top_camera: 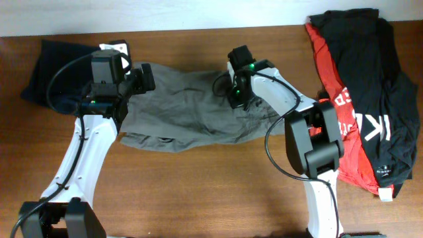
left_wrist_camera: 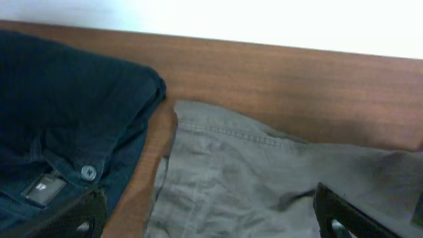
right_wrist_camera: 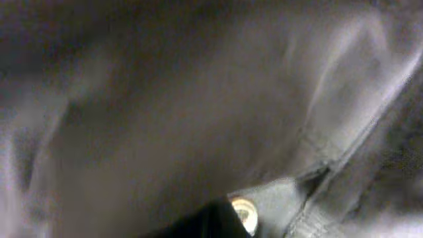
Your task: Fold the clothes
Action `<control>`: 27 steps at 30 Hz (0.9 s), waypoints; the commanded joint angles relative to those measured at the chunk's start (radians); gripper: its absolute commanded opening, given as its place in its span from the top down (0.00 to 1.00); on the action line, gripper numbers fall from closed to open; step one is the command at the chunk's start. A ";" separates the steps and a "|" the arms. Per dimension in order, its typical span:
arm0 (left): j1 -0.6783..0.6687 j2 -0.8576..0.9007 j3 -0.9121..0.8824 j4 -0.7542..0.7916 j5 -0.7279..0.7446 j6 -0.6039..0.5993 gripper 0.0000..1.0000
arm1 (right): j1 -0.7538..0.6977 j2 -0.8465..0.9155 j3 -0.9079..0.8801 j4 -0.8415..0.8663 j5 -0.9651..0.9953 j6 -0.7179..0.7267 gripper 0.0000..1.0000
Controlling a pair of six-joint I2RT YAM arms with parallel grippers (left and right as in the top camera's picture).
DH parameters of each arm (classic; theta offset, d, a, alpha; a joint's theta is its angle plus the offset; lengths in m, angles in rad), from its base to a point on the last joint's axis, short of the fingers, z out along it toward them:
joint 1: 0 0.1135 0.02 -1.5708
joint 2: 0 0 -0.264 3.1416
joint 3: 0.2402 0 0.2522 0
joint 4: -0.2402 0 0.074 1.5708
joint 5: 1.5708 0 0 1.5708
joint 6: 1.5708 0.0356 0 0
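The clothes, grey-olive shorts, lie spread and rumpled across the middle of the table. My left gripper hovers over their left end with its jaws wide open. In the left wrist view the shorts lie between the two dark fingertips, and nothing is gripped by the left gripper. My right gripper is down on the shorts' right part. Its wrist view is filled with blurred grey cloth pressed close, and the right gripper is shut on a fold beside a pale metal button.
A dark navy denim garment lies at the far left, just clear of the shorts' edge; its button shows in the left wrist view. Red and black T-shirts are piled at the right. The table's far edge runs just behind the shorts.
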 commanded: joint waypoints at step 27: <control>0.003 0.000 0.011 -0.114 0.015 0.024 0.01 | -0.335 -0.010 0.167 -0.485 -0.255 0.039 0.58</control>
